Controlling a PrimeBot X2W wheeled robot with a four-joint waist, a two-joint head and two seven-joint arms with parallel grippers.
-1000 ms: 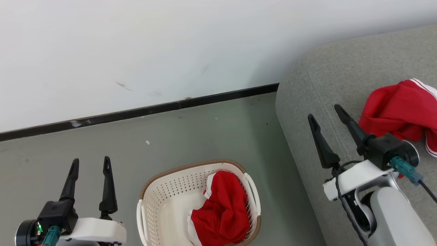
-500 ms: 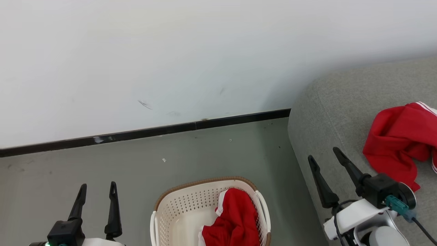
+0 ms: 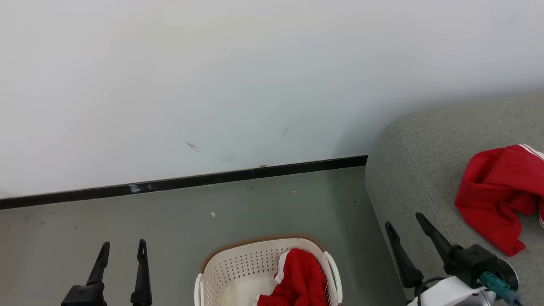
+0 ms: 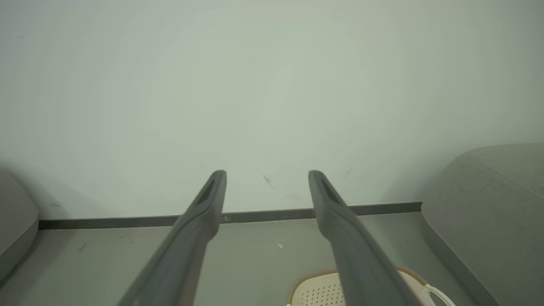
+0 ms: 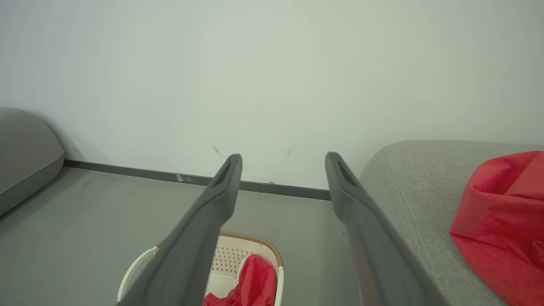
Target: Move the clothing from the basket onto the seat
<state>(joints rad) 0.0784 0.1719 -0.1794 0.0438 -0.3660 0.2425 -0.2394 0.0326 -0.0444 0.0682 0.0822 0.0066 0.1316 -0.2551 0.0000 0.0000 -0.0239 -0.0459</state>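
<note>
Clothing lies in two places: one red garment (image 3: 301, 278) with white trim is heaped inside the basket (image 3: 238, 263) on the side nearer the seat (image 3: 425, 161), and a second garment (image 3: 495, 195), red with thin white stripes at its edge, lies crumpled on the seat's grey top. We see the cream basket standing on the grey floor (image 3: 170, 229), near the seat's rounded corner but apart from it, its brown rim turned towards the white wall (image 3: 212, 85) and the dark skirting (image 3: 191, 182); the head view cuts off the basket's near half, so we cannot tell how much fabric lies lower in it. Our left gripper (image 3: 123, 243) hangs over bare floor to the left of the basket, fingers pointing towards the wall, jaws parted with nothing between them. Our right gripper (image 3: 403, 219) sits over the edge of the seat that faces the basket, between the basket and the second garment, touching neither; its jaws are likewise spread wide and hold nothing. In the right wrist view the basket shows low between the two fingers, and a further grey cushioned piece (image 5: 25, 144) lies at that view's left edge, against the wall
</note>
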